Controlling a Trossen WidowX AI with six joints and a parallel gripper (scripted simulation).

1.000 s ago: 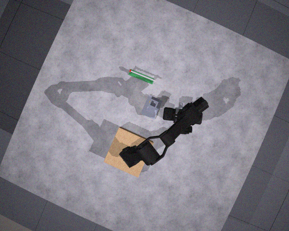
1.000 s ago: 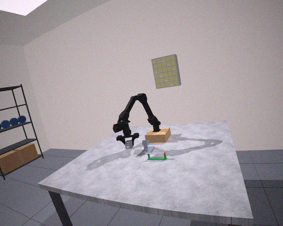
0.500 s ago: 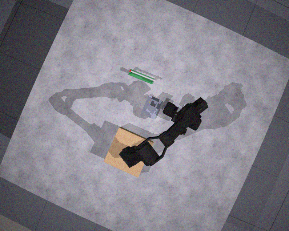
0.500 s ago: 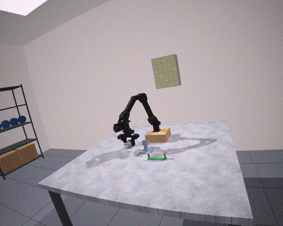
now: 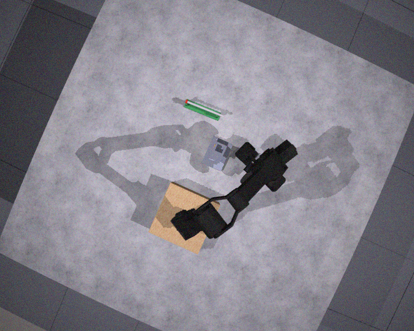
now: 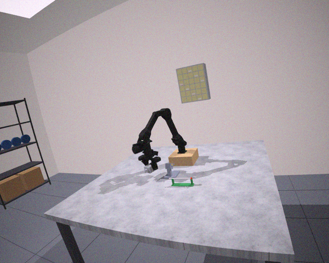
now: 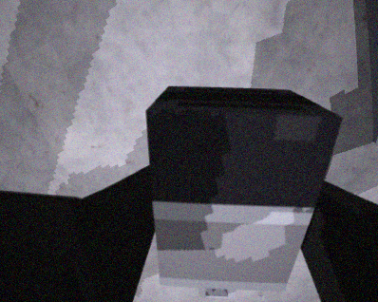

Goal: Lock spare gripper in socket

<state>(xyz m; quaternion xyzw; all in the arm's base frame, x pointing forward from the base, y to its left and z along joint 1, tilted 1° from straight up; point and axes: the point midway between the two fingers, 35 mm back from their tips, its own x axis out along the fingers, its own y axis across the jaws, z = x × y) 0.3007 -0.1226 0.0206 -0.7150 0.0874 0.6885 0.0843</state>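
- End effector (image 5: 252, 166) (image 6: 150, 166) (image 7: 223, 170) closed on a dark-and-grey block, judged to be the spare gripper (image 6: 147, 169) (image 7: 223, 170); held above the table (image 5: 121, 220) (image 6: 187, 209).
- Mount (image 5: 214, 158) (image 6: 168, 170) beside it: left in the top view, right in the exterior.
- Spigot direction relative to socket: cannot tell. Docking probably needs a sideways approach, axes matched first.
- Lock pin (image 5: 204, 107) (image 6: 182, 178) out, lengthwise along the green holder (image 5: 201, 113) (image 6: 183, 185), beyond the mount from the arm's base.

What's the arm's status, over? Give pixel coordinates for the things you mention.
Gripper (image 6: 150, 167) shut on spare gripper (image 6: 148, 169) (image 7: 223, 170), undocked. Lock pin (image 5: 203, 106) (image 6: 182, 178) out, on green rack (image 5: 201, 112) (image 6: 182, 185). Nothing visibly blocking mount (image 5: 217, 162) (image 6: 174, 173).
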